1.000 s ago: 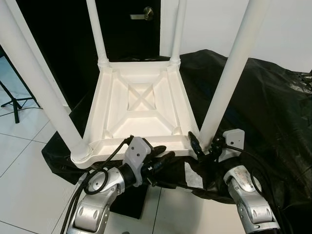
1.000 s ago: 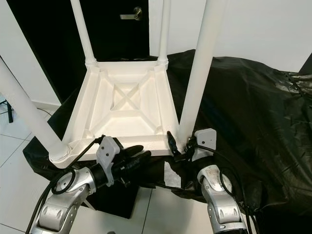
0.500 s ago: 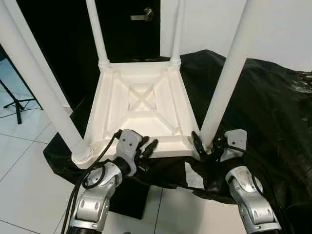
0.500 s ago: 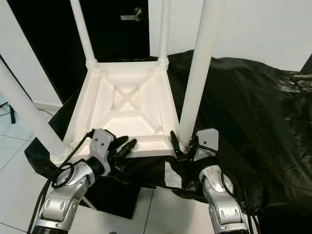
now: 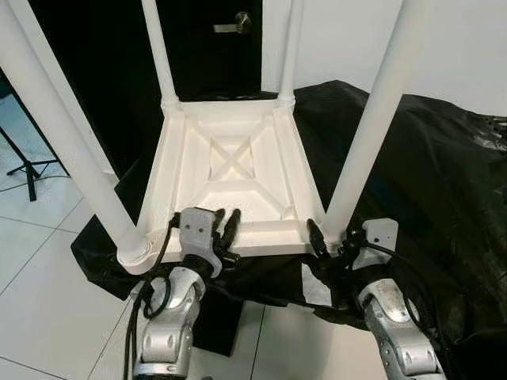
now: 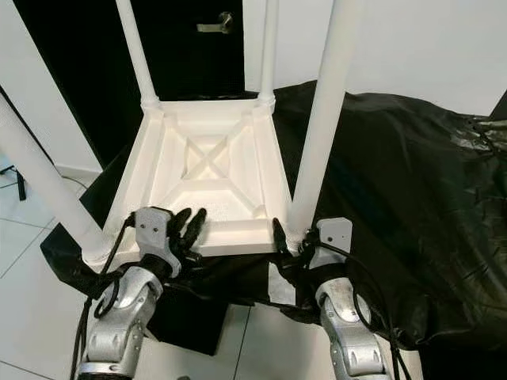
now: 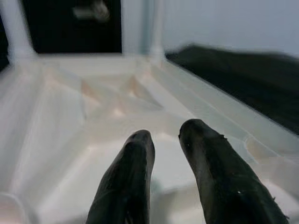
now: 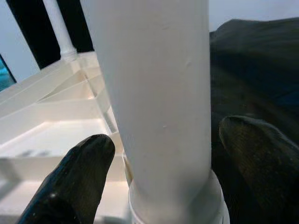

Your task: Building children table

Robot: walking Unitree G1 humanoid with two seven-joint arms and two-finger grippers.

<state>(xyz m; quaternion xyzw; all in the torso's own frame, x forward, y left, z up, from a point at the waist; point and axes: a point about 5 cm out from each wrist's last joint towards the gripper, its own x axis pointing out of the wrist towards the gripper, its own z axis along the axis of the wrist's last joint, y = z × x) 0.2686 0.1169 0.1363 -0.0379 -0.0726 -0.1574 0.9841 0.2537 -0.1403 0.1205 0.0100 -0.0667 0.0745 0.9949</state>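
Surface: black plastic sheet [image 5: 428,166] draped over a raised support; white tiled floor [image 5: 40,277] below; dark door with a lever handle [image 5: 231,25] behind; white wall to the right.
Table: white children table [image 5: 230,178] lies upside down on the sheet, ribbed underside facing up; its four round legs rise upward, the near ones leaning toward the camera; the top's long axis runs away from the robot toward the door.
Left gripper: left gripper [image 5: 225,225] sits at the table's near rim, left of centre; its two black fingers [image 7: 131,172] are a little apart, pinching nothing, their tips over the rim and pointing into the underside.
Near right leg: near right leg [image 5: 368,127] stands in its corner socket, long axis rising and tilted slightly right.
Right gripper: right gripper [image 8: 161,158] is at the base of that leg; fingers spread, one on either side of the leg just above its collar; whether they press the leg I cannot tell.
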